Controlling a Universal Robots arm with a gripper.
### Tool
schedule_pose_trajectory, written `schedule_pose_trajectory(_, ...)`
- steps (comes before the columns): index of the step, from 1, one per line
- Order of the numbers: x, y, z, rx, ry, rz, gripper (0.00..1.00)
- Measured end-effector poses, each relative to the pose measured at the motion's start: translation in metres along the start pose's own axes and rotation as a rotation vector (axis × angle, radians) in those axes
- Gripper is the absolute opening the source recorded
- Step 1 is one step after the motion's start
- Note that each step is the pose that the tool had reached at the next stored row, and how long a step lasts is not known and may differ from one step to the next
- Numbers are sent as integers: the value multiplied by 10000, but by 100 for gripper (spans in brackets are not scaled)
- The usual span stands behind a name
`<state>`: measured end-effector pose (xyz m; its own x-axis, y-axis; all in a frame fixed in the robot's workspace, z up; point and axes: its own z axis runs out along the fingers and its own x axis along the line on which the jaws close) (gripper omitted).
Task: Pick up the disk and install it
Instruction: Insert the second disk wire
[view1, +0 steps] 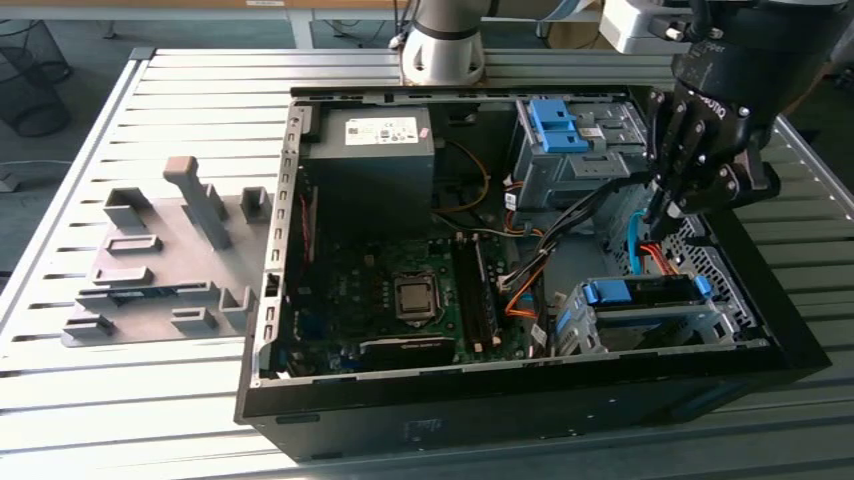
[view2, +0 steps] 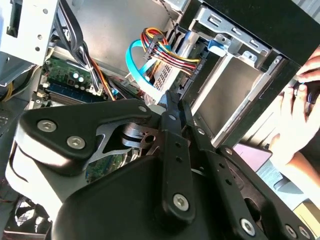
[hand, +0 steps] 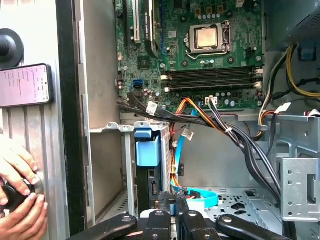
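Note:
The disk (view1: 645, 292), framed by its bright blue caddy, sits in the grey drive bay (view1: 627, 335) at the near right corner of the open computer case (view1: 534, 400). In the first wrist view the caddy's blue end (hand: 147, 149) shows in that bay's slot. My gripper (view1: 663, 212) hangs just above and behind the bay, apart from the disk. Its black fingers (view2: 172, 120) lie together with nothing between them, over the blue data cable (view2: 136, 62). Its fingertips (hand: 172, 219) also show in the first wrist view.
A second grey bay with a fixed blue bracket (view1: 554, 125) stands at the far right of the case. Cable bundles (hand: 225, 130) cross between motherboard (view1: 400, 290) and bays. A grey fixture (view1: 160, 260) lies at the exterior view's left. A person's hand (hand: 17, 187) and a phone (hand: 25, 85) are beside the case.

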<state>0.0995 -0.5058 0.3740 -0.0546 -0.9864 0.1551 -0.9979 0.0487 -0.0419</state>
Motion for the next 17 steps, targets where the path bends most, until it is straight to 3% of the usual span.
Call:
schedule_pose_trajectory(2, 2, -6, 2, 0, -5, 0, 16)
schedule_pose_trajectory(5, 20, -15, 11, -11, -199, 8, 16)
schedule_pose_trajectory(9, 70, -19, 39, -34, -616, 23, 16)
schedule_pose_trajectory(17, 244, -26, 119, -71, -1303, 46, 16)
